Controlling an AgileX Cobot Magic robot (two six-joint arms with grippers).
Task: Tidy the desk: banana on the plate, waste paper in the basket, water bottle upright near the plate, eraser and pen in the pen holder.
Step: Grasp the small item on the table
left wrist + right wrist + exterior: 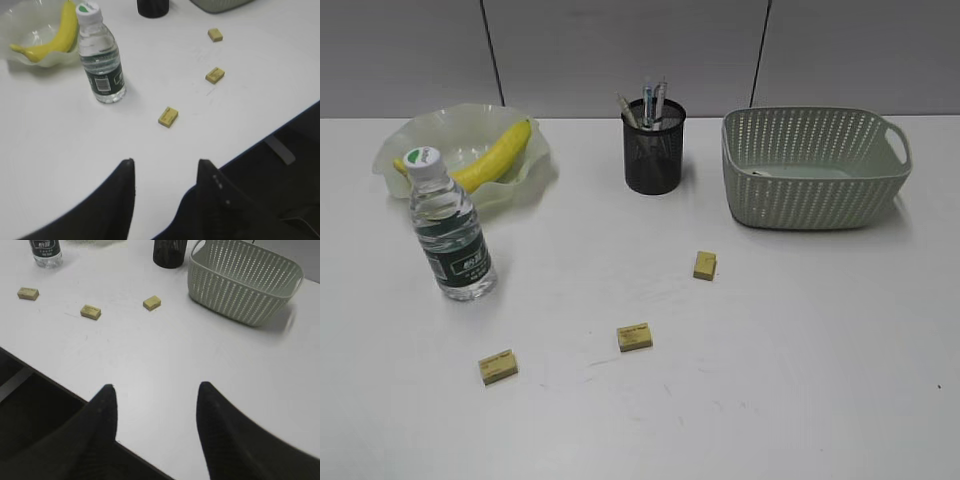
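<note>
We log three yellow erasers loose on the desk (800, 340): the first eraser (498, 367) lies just ahead of the left gripper (166, 172) and slightly to its right, the second eraser (635, 337) farther ahead and right, the third eraser (705, 265) farthest out. From the right gripper (156, 397) all three sit ahead and to its left.

The banana (498, 156) lies in the plate (440, 130), far ahead-left of the left gripper. The water bottle (450, 228) stands upright just beside the plate, ahead-left of that gripper, between it and the plate. The pen holder (653, 148) holds several pens (648, 102); it stands far ahead of both grippers. The basket (810, 170) sits ahead and right of the right gripper; a pale scrap shows inside it, and we cannot tell what it is.

Left gripper: jaws parted, nothing between them, hovering over the near desk edge. Right gripper: jaws parted somewhat wider, likewise holding nothing, over the near edge.
</note>
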